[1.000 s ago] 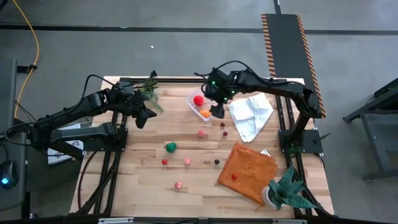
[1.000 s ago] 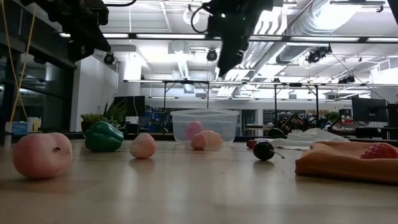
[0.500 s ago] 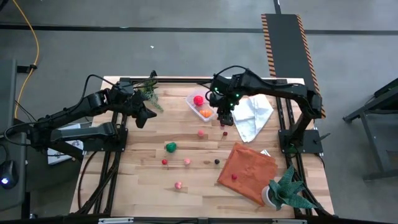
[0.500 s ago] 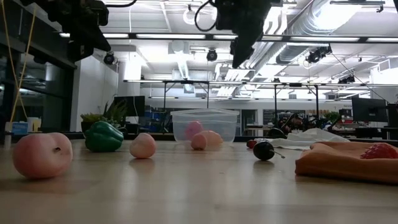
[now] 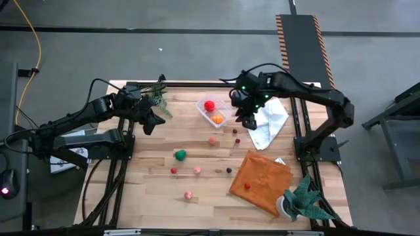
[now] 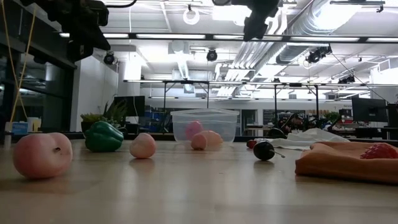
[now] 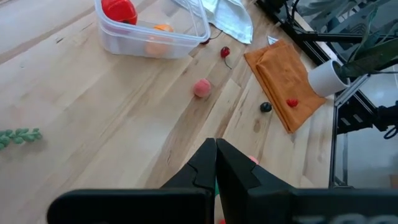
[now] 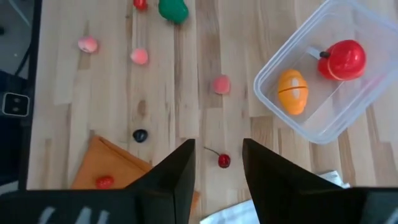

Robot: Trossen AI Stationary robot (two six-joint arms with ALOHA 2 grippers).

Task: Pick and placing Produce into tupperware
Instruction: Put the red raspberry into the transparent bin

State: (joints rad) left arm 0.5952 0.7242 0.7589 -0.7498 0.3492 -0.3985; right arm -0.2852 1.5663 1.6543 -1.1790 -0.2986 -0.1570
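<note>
The clear tupperware (image 5: pixel 215 111) stands on the table's far middle and holds a red piece (image 8: pixel 341 60) and an orange piece (image 8: pixel 292 91) of produce. More produce lies loose on the wood: a green pepper (image 5: pixel 180 155), a pink piece (image 5: pixel 212 139), a red cherry (image 8: pixel 224 161), a dark berry (image 5: pixel 229 170) and several others. My right gripper (image 8: pixel 217 171) hangs open and empty, high above the table just right of the tupperware, over the white cloth's edge. My left gripper (image 7: pixel 216 149) is shut and empty, raised over the table's far left.
A white cloth (image 5: pixel 266 121) lies right of the tupperware. An orange cloth (image 5: pixel 259 180) at the near right carries a red strawberry (image 5: pixel 247 186). Potted plants stand at the far left (image 5: pixel 157 98) and the near right corner (image 5: pixel 302 200).
My right gripper has gone up and toward the table's right edge, from over the tupperware to above the white cloth's edge. The produce and the tupperware have stayed where they were.
</note>
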